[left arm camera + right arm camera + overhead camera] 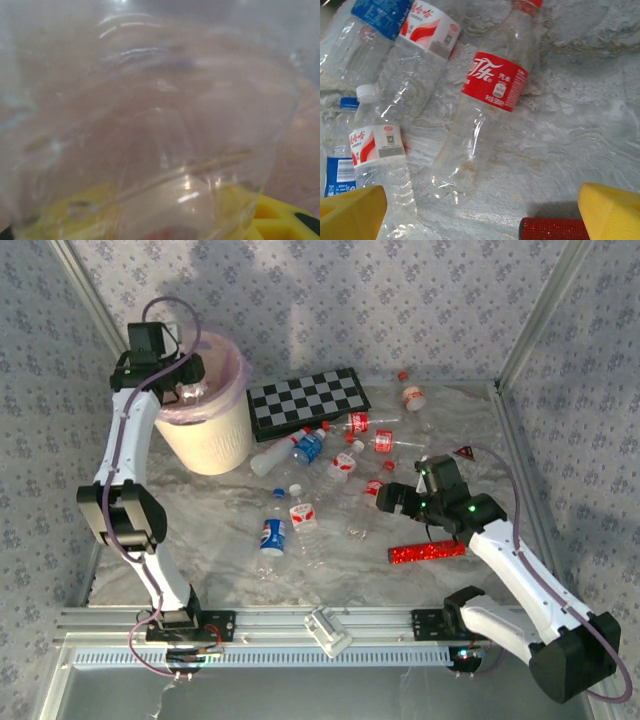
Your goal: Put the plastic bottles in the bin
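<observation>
Your left gripper (186, 380) is clamping a clear bottle (150, 125), with a yellow pad (280, 215) peeking out under the bottle's crushed wall. It is hanging over the mouth of the bin (215, 445), close to the left rim. You are making the drop, so bring the bottle over the middle of the pink liner before parting the fingers, or it may clip the rim and tip out. Your right gripper (482, 207) is standing wide apart and holding nothing. It is hovering above a red-label bottle (492, 82), with the glitter tube (552, 229) just beside its right finger, so keep that tube out of the next grab. The other bottles (300, 510) are lying loose on the table (210, 525), between the bin and the right arm.
</observation>
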